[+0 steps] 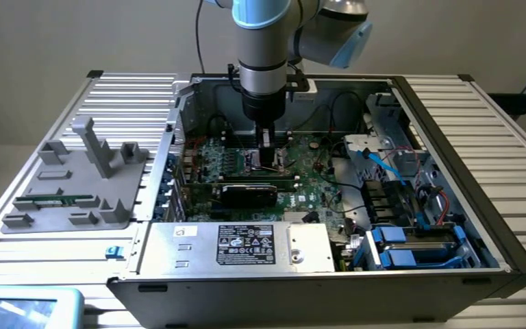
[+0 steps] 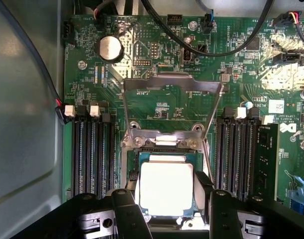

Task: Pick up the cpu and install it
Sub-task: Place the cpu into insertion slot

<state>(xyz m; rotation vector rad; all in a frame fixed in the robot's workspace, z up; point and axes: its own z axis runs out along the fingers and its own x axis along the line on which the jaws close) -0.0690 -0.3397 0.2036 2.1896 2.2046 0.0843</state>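
- A ribbed metal worktop (image 1: pixel 492 116) carries an open computer case (image 1: pixel 336 291).
- In the exterior view, at 9 o'clock from the case, a gray tray (image 1: pixel 71 171) holds a long green memory stick (image 1: pixel 55 201).
- In the middle of the case the arm reaches straight down. Its end effector (image 1: pixel 268 147) hangs low over the green board (image 1: pixel 314 185).
- In the wrist view the cpu (image 2: pixel 166 188) lies between the two black fingers (image 2: pixel 128 211). They touch its sides, so the end effector looks clenched on the chip.
- The cpu is right at the socket (image 2: pixel 164 142), whose metal lid (image 2: pixel 171 82) stands flipped open. I cannot tell if the chip is all the way down.
- At 3 o'clock inside the case are blue drive holders (image 1: pixel 409 250).
- I think the picking up is done and the putting in is the step in hand.
- The next move calls for a flat chip, corners lined up with the socket, and no hard push.
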